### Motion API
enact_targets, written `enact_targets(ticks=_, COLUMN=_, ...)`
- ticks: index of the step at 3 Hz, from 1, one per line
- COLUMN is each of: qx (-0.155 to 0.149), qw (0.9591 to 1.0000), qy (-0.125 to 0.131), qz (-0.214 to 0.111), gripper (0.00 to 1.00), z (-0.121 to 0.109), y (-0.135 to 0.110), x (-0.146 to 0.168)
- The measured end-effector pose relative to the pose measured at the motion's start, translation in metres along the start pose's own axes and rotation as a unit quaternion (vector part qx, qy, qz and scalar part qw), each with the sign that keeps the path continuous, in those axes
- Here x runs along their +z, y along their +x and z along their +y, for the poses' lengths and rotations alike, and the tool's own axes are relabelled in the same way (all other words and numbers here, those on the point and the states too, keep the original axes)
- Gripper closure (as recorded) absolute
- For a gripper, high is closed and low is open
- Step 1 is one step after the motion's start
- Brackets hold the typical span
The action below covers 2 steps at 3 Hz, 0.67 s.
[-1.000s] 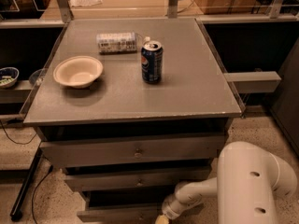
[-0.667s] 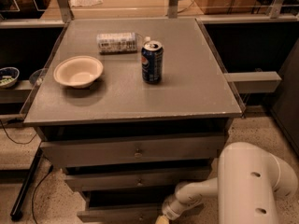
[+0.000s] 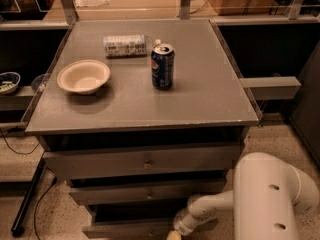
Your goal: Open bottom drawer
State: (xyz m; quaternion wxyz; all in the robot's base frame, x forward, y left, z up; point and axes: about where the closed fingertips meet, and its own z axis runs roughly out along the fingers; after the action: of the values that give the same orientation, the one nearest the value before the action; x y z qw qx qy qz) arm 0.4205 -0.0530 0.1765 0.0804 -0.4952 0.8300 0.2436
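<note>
Gripper (image 3: 173,235) low beside slim grey bottom drawer (image 3: 125,230), on smooth white arm (image 3: 212,205).

One high camera looks down on the cabinet (image 3: 200,94) from its front, close, with the gripper (image 3: 173,235) at its bottom drawer (image 3: 125,230).

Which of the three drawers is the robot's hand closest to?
The bottom drawer, the one with the slimmest front. The gripper sits right at it, well below the middle drawer and the top drawer.
</note>
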Motion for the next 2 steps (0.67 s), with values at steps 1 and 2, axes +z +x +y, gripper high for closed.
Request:
enact_targets(ticks=1, qx=0.0, qw=1.0, qy=0.0, qz=0.0, gripper=0.0, z=0.0, y=0.0, x=0.0)
enact_targets(ticks=2, qx=0.004, qw=1.0, qy=-0.002, qz=0.001, gripper=0.0, z=-0.0017, y=-0.0026, x=-0.001)
